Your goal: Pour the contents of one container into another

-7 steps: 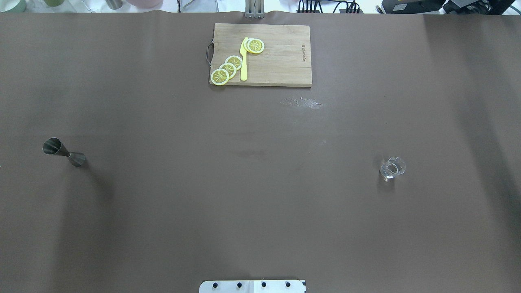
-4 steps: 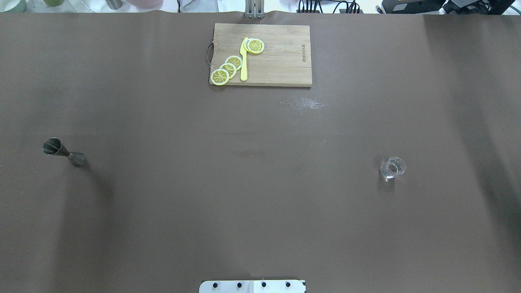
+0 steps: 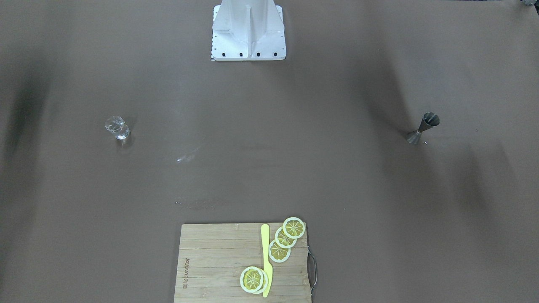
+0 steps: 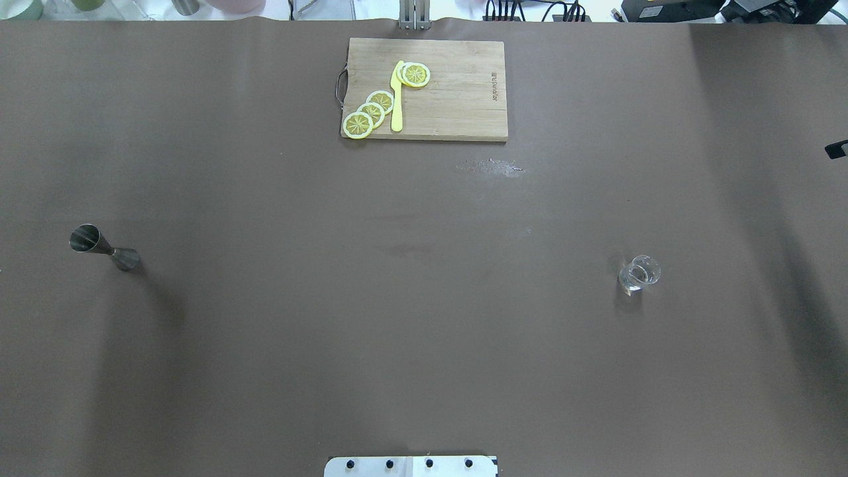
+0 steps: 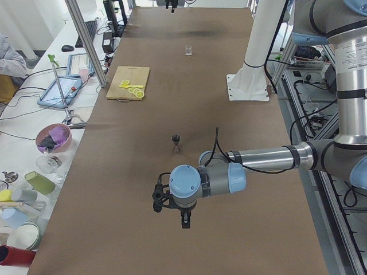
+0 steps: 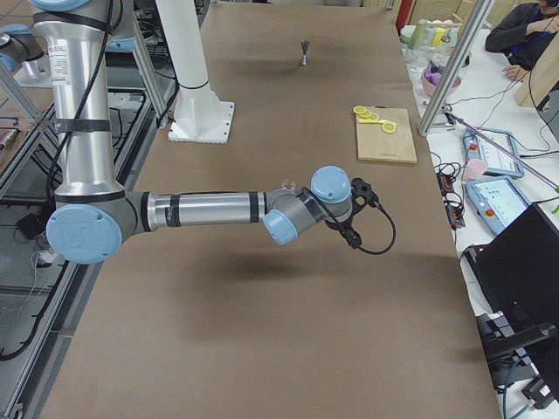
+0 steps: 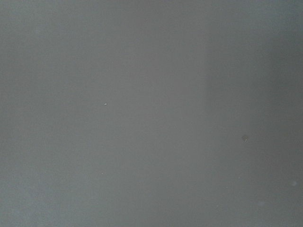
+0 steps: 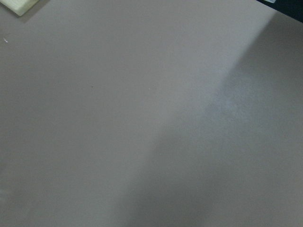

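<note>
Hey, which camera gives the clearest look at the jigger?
Overhead exterior: the jigger looks largest there, upright, open cone and waist clear. Front-facing shows it slightly smaller; both side views show it tiny; wrist cameras don't show it.

overhead cam behind the robot base (image 4: 411, 466), front cam opposite facing back, both share the cutting board (image 4: 457, 93), wrist cams near tabletop (image 7: 151, 113)

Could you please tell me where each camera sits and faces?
Front-facing: across the table, facing the robot's base; no arms.
Overhead: behind the robot, looking down; base edge shows.
Exterior left: table's end; left arm near.
Exterior right: opposite end; right arm near.
Left wrist: downward, bare table.
Right wrist: downward, table and cutting board's corner.
Front-facing and overhead share jigger, glass, cutting board.
</note>
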Available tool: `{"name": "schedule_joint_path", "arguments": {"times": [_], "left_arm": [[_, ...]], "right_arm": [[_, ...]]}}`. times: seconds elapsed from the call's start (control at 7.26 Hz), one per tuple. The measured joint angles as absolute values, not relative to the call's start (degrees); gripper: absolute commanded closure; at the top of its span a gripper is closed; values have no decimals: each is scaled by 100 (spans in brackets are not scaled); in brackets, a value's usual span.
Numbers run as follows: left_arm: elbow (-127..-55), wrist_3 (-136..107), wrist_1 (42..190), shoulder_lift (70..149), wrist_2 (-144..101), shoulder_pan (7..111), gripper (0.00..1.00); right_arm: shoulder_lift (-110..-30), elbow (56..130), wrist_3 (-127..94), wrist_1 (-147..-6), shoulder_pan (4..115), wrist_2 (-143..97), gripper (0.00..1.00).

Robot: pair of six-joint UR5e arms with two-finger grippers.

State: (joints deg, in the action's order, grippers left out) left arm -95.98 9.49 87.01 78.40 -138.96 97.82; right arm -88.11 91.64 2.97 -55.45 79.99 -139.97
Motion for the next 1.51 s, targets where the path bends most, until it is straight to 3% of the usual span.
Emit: {"name": "schedule_joint_path", "arguments": {"times": [0.55,1.1,1.51], "left_arm": [[-9590,949,8701,7835,-13895,9782,2],[-9586,947,8700,7830,-13895,9782,2],[-9571,941,8697,7830,-13888,9782,2]], "right_arm": [[-8913,8969,345,-4381,7818,-15006,0],[-9147,8008,383,-1685,7806,-15203,0],[-9138,7772,421,-1196,7750,-15224,0]]}}
